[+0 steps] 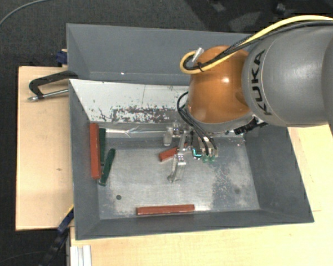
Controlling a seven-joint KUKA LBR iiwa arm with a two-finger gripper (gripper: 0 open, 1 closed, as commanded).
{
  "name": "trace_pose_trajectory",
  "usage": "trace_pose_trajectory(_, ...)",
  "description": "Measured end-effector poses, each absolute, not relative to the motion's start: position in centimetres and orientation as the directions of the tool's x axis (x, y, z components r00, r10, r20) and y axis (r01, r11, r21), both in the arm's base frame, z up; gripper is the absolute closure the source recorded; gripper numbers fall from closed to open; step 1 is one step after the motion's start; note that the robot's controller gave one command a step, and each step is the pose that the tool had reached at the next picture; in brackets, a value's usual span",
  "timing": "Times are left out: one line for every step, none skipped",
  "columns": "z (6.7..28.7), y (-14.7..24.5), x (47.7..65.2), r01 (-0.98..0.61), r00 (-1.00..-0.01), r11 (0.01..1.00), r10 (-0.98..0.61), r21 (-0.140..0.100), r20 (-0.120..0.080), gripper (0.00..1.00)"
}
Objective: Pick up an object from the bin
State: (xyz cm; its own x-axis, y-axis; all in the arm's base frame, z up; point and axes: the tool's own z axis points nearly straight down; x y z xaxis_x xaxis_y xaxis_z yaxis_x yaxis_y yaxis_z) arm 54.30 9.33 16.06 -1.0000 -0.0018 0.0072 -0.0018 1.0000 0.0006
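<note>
Small red stub (167,155) mid-floor of the grey bin (155,49), touching or just beside the gripper (177,160); jaws released or clenched, cannot tell. Bare floor open to left and front. Long red bar (94,151) along the left wall, tilted dark green bar (106,167) beside it. Second red bar (165,209) near the front wall. "KUKA" readable on the arm (259,87).

You see, along the left wall of the bin (155,54), a long red bar (94,151) lying lengthwise, an upright green stick (102,139) touching it and a tilted green stick (107,165) just beside. A second red bar (165,209) lies along the front edge, with a dark speck (118,198) near the front-left corner.
</note>
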Motion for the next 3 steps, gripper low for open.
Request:
trace_pose_trajectory(6.7,3.7,58.7,0.132,-0.991,0.991,0.132,-0.002,0.003,0.00)
trace_pose_trajectory(7.1,3.9,58.9,0.130,-0.992,0.992,0.130,0.002,-0.002,1.00)
trace_pose_trajectory(21.8,5.1,59.2,0.025,-1.000,1.000,0.025,0.002,-0.015,1.00)
